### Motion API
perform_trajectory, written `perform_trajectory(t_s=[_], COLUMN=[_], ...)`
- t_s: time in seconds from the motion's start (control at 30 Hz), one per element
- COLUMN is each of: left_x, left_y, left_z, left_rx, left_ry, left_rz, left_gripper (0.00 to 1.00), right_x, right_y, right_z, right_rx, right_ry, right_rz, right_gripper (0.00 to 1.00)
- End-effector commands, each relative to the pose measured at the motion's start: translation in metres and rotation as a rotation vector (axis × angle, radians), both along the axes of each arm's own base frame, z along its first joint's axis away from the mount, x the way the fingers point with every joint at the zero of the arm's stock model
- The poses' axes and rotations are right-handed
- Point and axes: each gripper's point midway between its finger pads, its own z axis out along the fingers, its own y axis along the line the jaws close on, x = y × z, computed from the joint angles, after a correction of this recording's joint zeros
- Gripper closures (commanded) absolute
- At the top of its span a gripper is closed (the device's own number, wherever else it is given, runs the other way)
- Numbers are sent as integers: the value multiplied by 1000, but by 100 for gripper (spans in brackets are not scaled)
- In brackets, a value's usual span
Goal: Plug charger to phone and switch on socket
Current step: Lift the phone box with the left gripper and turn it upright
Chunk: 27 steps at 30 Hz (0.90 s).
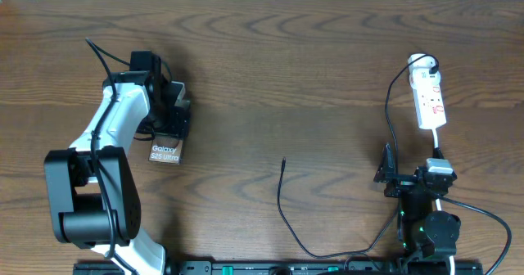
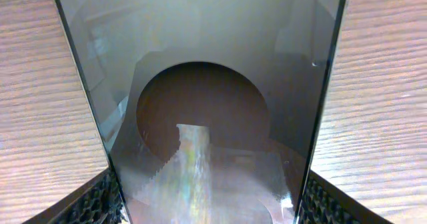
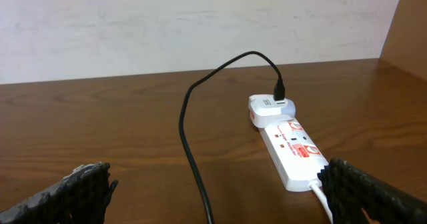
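On left — left fingers (image 2: 99, 201) clamp phone (image 2: 213, 77); right fingers (image 3: 70, 194) wide — socket (image 3: 293, 151) ahead.

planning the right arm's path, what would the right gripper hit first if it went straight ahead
Probably the black charger cable crossing just ahead; the white power strip lies beyond, slightly right.

One phone (image 1: 164, 153), one power strip (image 1: 429, 99), one black charger cable (image 1: 279, 197). Two robot arms: left arm (image 1: 110, 128), right arm (image 1: 426, 214).
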Motion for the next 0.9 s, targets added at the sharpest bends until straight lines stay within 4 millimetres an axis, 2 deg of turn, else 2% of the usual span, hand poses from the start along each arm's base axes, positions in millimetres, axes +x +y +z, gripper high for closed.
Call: perform_trajectory(t_s=[0.0,0.07,0.27,0.33,0.6,0.87], left_x=[2,2,3,3,7,12], left_y=[-12,-16,-46,-62,-100,-117], left_z=[9,9,18,24,50,69], left_rx=[-78,-102,-282,-384,-657,-820], left_ry=[-17,-16,-17,-14,5,101], left_rz=[62,67,54,59,121,326], left_gripper=[93,93,93,93,93,93], right_x=[0,0,0,0,0,0], right_y=[0,0,0,0,0,0], right_z=[-2,-2,-2,-2,-2,-2], right_rx=[8,8,8,8,8,8], right_ry=[5,5,5,5,5,5], right_rz=[-4,-4,-4,-4,-4,-4], right_gripper=[1,1,1,1,1,1])
